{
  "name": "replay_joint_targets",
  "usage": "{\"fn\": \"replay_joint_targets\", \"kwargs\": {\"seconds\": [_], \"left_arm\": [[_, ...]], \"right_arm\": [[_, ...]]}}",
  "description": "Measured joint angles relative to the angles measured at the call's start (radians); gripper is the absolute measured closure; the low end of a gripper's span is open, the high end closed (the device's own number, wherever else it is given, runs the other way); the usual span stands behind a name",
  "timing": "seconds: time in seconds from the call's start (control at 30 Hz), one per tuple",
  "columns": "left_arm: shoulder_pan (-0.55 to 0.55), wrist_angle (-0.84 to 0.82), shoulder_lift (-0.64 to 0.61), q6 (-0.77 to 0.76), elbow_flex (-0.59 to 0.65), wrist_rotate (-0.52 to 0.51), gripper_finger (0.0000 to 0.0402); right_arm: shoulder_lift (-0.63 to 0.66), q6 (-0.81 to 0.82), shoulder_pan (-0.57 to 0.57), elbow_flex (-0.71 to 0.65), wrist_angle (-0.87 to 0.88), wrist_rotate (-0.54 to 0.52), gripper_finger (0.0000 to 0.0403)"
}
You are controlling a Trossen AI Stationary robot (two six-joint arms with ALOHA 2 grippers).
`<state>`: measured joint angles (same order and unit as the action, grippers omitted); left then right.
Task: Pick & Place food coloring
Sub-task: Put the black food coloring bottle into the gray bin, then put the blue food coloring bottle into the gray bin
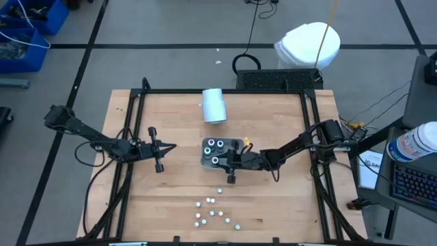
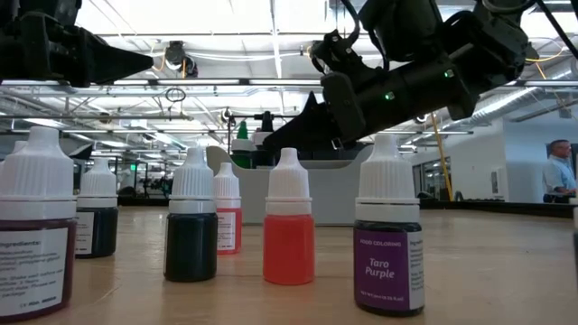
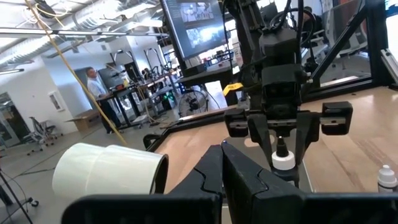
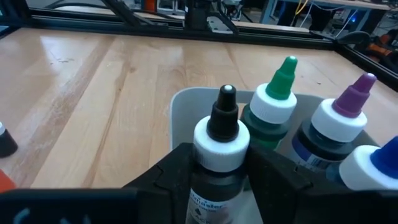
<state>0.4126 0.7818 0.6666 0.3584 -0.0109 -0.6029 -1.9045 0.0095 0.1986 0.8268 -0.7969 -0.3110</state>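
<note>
Right end effector (image 4: 217, 171) grips an upright food coloring bottle (image 4: 219, 158), nozzle pointing up.

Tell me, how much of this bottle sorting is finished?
Three bottles already stand in the grey tray. The right gripper, jaws around a black-tipped bottle, is at the tray. Eleven small bottles still wait on the table. The left gripper idles, shut.
</note>
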Motion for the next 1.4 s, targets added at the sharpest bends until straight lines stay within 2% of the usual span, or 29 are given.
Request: {"fn": "replay_joint_targets", "kwargs": {"seconds": [0.47,0.57,0.7,0.87,0.97,1.07,1.17,1.3,1.4], "left_arm": [[0.000,0.001,0.000,-0.017,0.000,-0.001,0.0392],[0.000,0.024,0.000,-0.008,0.000,-0.042,0.0392],[0.000,0.041,0.000,0.000,0.000,-0.101,0.0392],[0.000,0.034,0.000,0.026,0.000,-0.105,0.0392],[0.000,0.033,0.000,0.030,0.000,-0.104,0.0392],[0.000,0.031,0.000,0.043,0.000,-0.104,0.0392],[0.000,0.041,0.000,0.048,0.000,-0.103,0.0392],[0.002,0.067,0.000,-0.141,0.000,-0.066,0.0392],[0.002,0.027,0.001,-0.191,0.000,0.021,0.0392]], "right_arm": [[0.140,-0.030,0.006,-0.003,0.105,-0.028,0.0202],[0.197,-0.030,0.006,-0.003,0.141,-0.028,0.0198],[0.283,-0.031,0.011,-0.003,0.236,-0.028,0.0197],[0.413,-0.035,0.043,-0.003,0.403,-0.027,0.0204],[0.500,-0.036,0.074,-0.032,0.437,-0.027,0.0218],[0.563,-0.031,0.120,-0.109,0.374,-0.044,0.0246],[0.599,-0.014,0.163,-0.194,0.282,-0.106,0.0283],[0.648,-0.030,0.180,-0.263,0.247,-0.134,0.0336],[0.671,-0.044,0.180,-0.301,0.247,-0.134,0.0373]]}}
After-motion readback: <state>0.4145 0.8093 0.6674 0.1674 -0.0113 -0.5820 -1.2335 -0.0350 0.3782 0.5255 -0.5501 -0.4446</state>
